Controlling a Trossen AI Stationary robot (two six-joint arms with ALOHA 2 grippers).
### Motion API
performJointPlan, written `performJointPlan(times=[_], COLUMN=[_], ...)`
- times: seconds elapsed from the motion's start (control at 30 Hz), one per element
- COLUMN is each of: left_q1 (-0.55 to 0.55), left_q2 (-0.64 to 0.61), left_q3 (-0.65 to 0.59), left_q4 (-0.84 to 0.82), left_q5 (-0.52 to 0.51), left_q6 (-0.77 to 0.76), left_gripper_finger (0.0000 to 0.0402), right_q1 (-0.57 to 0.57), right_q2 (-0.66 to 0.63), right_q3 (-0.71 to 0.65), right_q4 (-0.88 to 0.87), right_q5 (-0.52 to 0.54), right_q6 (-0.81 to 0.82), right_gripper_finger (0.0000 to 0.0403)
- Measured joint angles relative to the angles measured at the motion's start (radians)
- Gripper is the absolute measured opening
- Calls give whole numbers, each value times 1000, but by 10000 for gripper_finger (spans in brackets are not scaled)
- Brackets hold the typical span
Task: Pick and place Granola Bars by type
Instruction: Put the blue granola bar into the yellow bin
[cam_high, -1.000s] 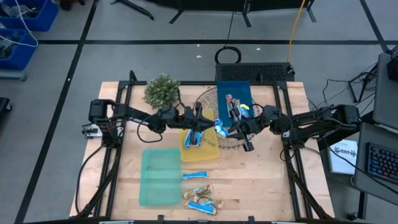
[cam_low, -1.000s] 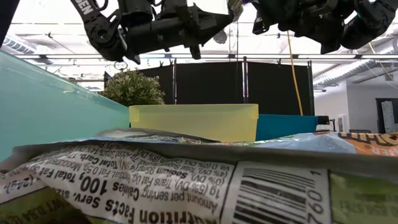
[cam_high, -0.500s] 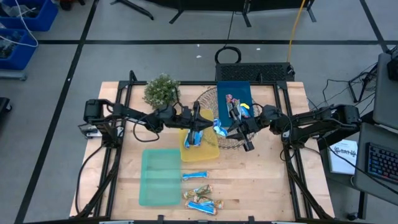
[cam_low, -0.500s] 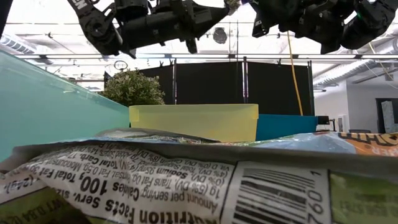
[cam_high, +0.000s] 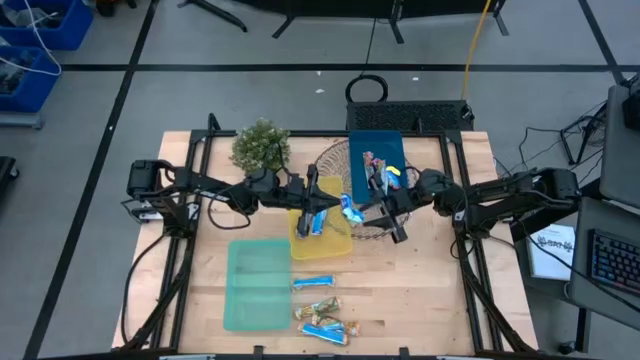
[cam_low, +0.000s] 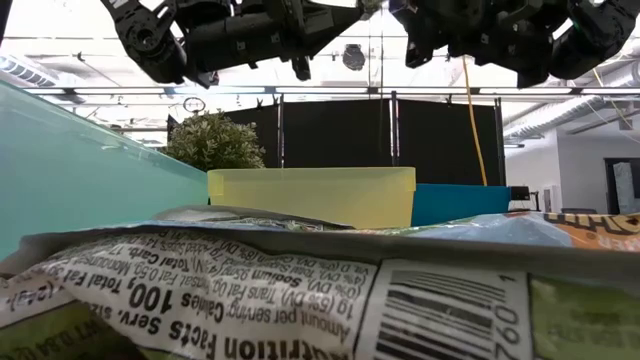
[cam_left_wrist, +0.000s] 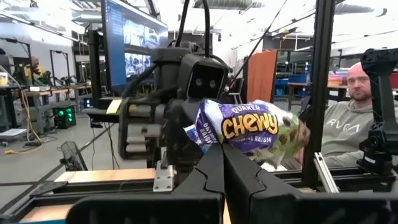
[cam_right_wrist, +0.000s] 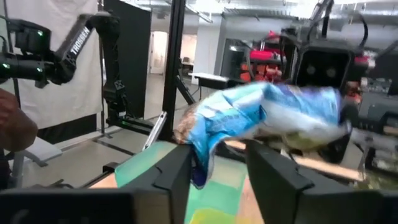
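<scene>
Above the yellow tray (cam_high: 322, 238), mid-table, the left gripper (cam_high: 331, 205) is clamped shut on one end of a blue-and-white bar (cam_high: 347, 207), its two dark fingers (cam_left_wrist: 214, 171) pressed together on the wrapper, which reads "Quaker Chewy" in the left wrist view (cam_left_wrist: 252, 126). Facing it from the other side, the right gripper (cam_high: 368, 208) has its fingers (cam_right_wrist: 179, 163) spread apart around the bar's other end (cam_right_wrist: 261, 118); whether they touch the wrapper I cannot tell. Both grippers hang high over the table, and in the low view the arms cross only the top edge, left (cam_low: 240, 25) and right (cam_low: 480, 30). Under the left gripper, more blue-wrapped bars (cam_high: 310, 223) lie in the yellow tray. Beside that tray stands a wire basket (cam_high: 335, 158) with a blue tray (cam_high: 375, 145) over it, holding several mixed bars (cam_high: 378, 172). A green tray (cam_high: 258, 283) lies near the table's front, with a cluster of bars just beside it on the bare wood: one blue (cam_high: 313, 283), one gold-brown (cam_high: 322, 307), and others (cam_high: 328, 330) closer to the edge. A small potted plant (cam_high: 260, 146) sits at the back of the table. A person in a grey sweatshirt (cam_left_wrist: 348, 130) shows beyond the table in the left wrist view.
</scene>
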Motion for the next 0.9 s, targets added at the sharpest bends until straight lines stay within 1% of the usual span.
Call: performJointPlan(times=[0.17,0.37,0.5,0.7,0.83,0.9], left_q1=[0,0,0,0,1,0], left_q2=[0,0,0,-5,-47,-80], left_q3=[0,0,0,-1,-2,-3], left_q4=[0,0,-15,-31,-69,-123], left_q5=[-2,-2,-2,-2,-12,-16], left_q6=[6,7,11,15,42,55], left_gripper_finger=[0,0,0,0,0,0], right_q1=[1,1,1,1,1,0], right_q2=[0,0,0,0,0,0], right_q3=[0,0,0,0,1,1], right_q4=[-66,-91,-124,-145,-167,-199], right_q5=[69,90,90,90,90,90], right_q6=[-4,0,0,0,1,1], right_gripper_finger=[196,235,242,235,235,240])
